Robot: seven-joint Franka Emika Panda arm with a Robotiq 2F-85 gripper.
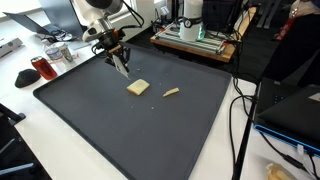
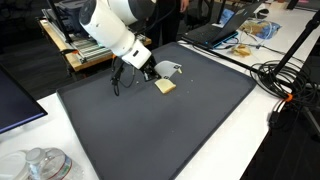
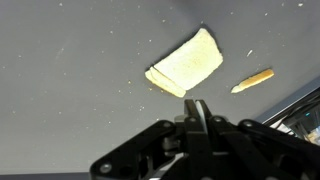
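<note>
Yellow piece (image 3: 188,62) in full view | gripper (image 3: 198,106) closed nearby | stick (image 3: 252,80) unidentifiable

Pale yellow slice of bread (image 3: 188,64) on dark grey mat (image 3: 70,60).

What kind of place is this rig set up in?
Probably a lab or workshop: what looks like the robot arm's base on a stand behind the dark mat, a laptop beside it, and loose cables over the white table.
</note>
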